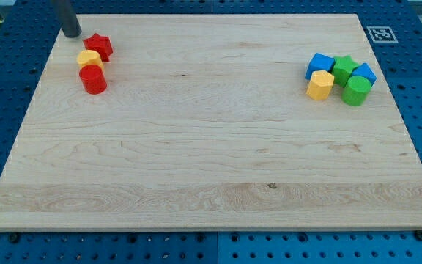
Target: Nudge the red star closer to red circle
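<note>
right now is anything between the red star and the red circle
Yes. A yellow block sits between the red star and the red circle, touching or nearly touching both. My tip is just to the view's left of the star, nothing between them.

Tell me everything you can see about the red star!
The red star is a small, chunky block, painted glossy red, with stubby points. It lies flat near the top left corner of the wooden board. A yellow block touches its lower left side, and the red circle sits just beyond that, so the yellow one lies between them. My tip rests just to the star's upper left, very close; whether they touch I cannot tell.
</note>
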